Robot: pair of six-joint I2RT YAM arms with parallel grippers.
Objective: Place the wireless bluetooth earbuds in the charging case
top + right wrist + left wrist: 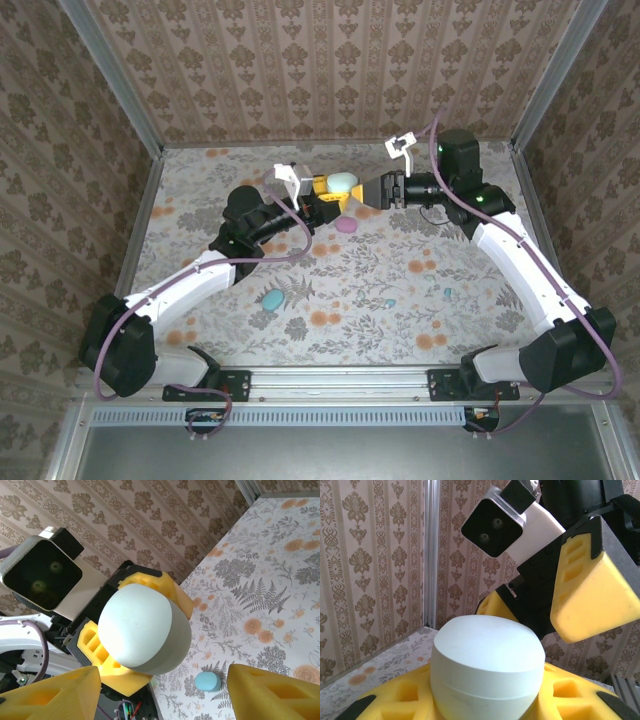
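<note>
Gripping a pale mint, egg-shaped plastic charging case (487,665) by its lower half, the left gripper (335,192) is closed on it above the floral table (330,330). The right gripper (366,191) is spread wide just beside the case, whose domed lid (135,625) is pointed straight at it. Tiny pastel plastic earbuds (390,302) are seen below the case, towards the right arm (520,260), judged the nearer.
</note>
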